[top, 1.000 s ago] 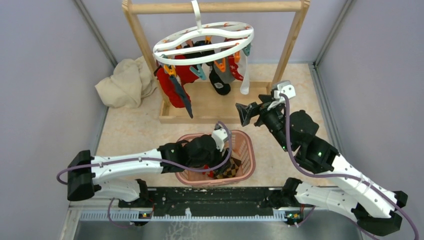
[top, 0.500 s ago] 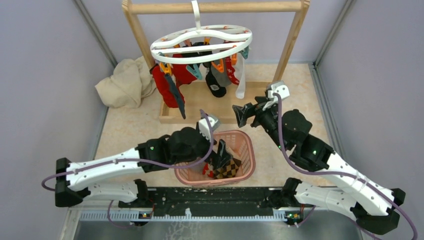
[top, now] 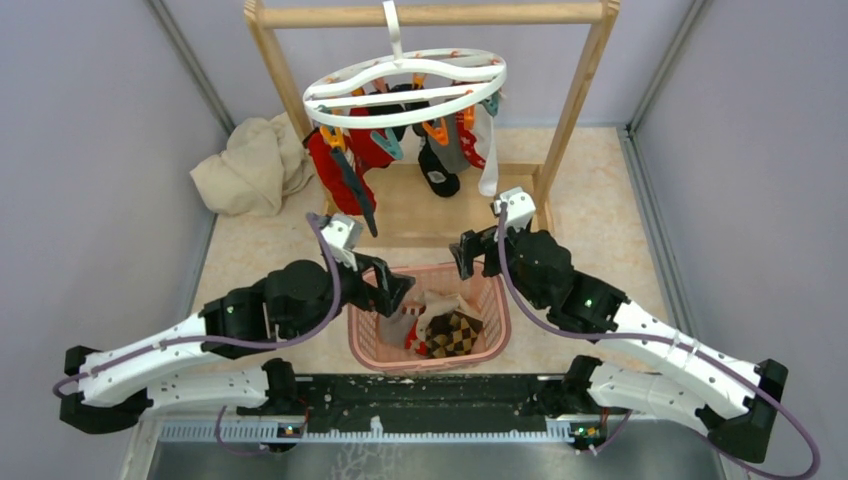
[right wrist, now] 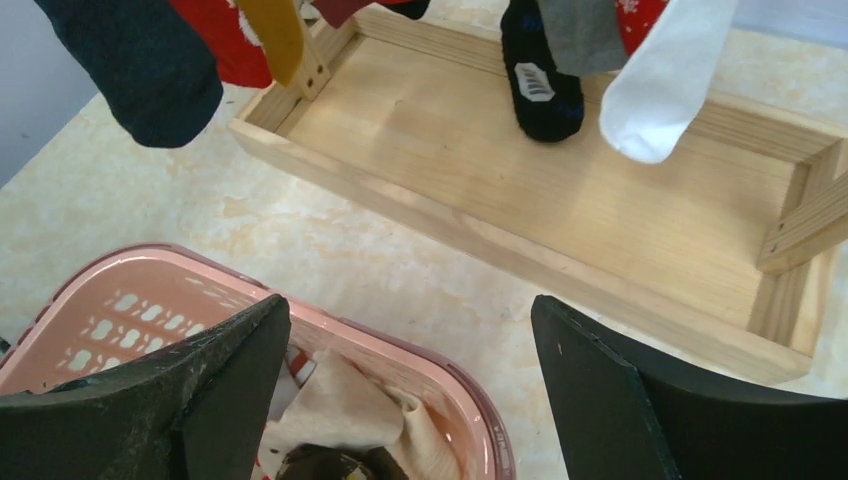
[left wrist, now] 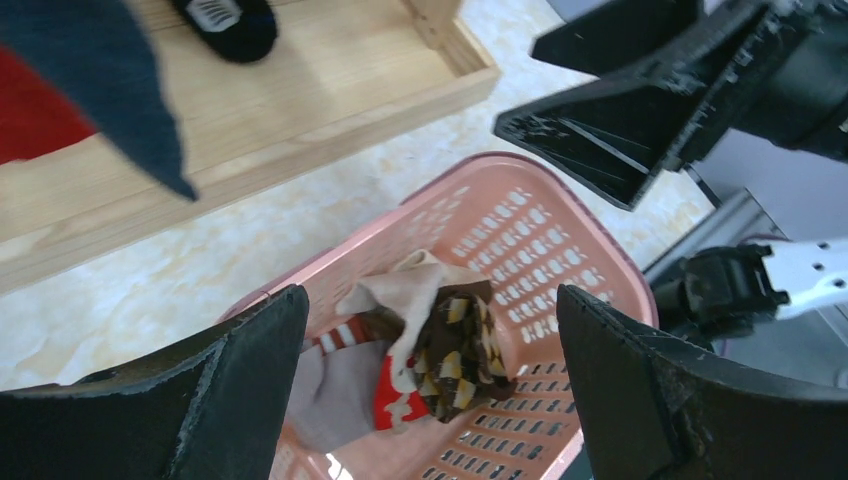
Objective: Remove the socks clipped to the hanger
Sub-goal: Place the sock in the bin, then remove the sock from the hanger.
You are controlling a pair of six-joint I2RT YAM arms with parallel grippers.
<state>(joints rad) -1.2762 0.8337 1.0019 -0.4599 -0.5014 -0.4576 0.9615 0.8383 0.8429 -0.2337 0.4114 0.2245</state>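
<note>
Socks [top: 330,165], clipped lot: several hang from the hanger [top: 400,118], a white ring fringed with orange and teal clips. It is hooked on the top rail of the wooden frame [top: 480,14], beyond and above the left hand [top: 392,292] and the right hand [top: 465,255]. Colours seen: red, dark grey, black, grey, white, mustard. In the right wrist view the white sock [right wrist: 660,100] and the black sock [right wrist: 540,80] dangle ahead of the right hand, over the frame's base tray [right wrist: 560,200]. The dark grey sock [right wrist: 140,70] hangs ahead and to its left.

Socks, loose lot: a checked brown sock [left wrist: 455,340], a tan sock [left wrist: 400,285] and a red-and-white piece lie heaped in the pink basket [left wrist: 520,240], directly below the left hand.

Left hand: fingers spread wide, nothing between them, poised over the basket's far left rim.

Right hand: fingers spread wide, nothing between them, poised over the basket's far rim. It is near the left hand but apart from it.

Beige cloth [top: 250,165]: bundled on the tabletop [top: 260,260], beyond the left hand and to its left, beside the frame.
</note>
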